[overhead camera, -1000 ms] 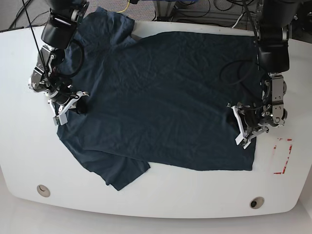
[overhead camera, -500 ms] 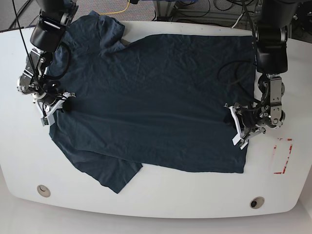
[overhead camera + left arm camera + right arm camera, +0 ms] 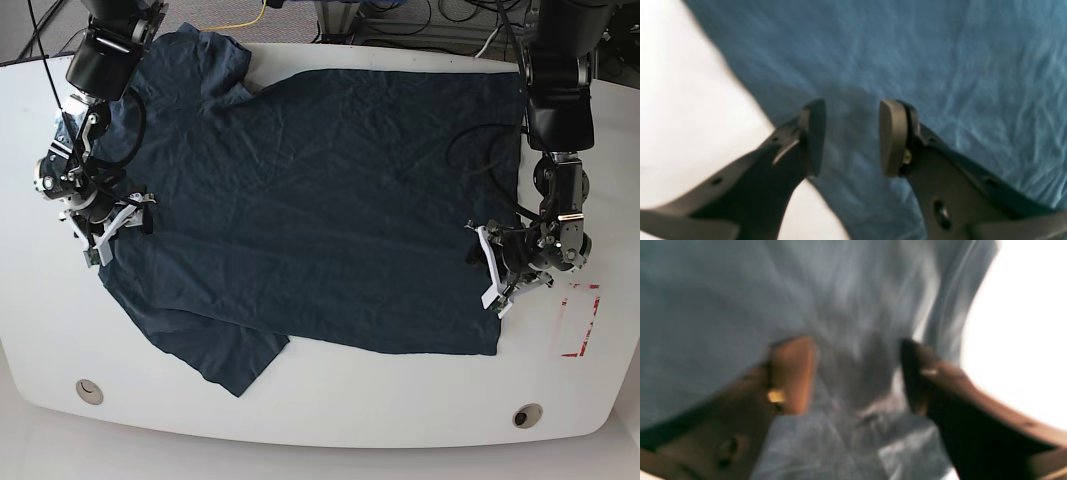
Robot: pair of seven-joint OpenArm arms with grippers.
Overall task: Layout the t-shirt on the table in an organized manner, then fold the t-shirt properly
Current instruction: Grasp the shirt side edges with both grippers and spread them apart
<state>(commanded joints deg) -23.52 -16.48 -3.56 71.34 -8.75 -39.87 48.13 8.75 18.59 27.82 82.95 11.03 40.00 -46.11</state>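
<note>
The dark navy t-shirt (image 3: 320,200) lies spread flat and wrinkled over the white table (image 3: 330,410), one sleeve at the back left (image 3: 215,60) and the other at the front left (image 3: 235,355). My left gripper (image 3: 488,270) is at the shirt's right hem; in the left wrist view its open fingers (image 3: 851,136) hover over the fabric (image 3: 940,50) beside bare table (image 3: 680,116). My right gripper (image 3: 112,228) is at the shirt's left edge. In the blurred right wrist view it stands open (image 3: 857,373) with cloth (image 3: 740,290) bunched under the gap.
A red tape rectangle (image 3: 580,320) marks the table right of the shirt. Two round grommet holes sit near the front edge, one at the left (image 3: 89,390) and one at the right (image 3: 526,415). Cables and equipment lie beyond the table's back edge.
Over the second the shirt slid toward the base view's left with both grippers. In the last half second it barely moved, and both grippers shifted slightly.
</note>
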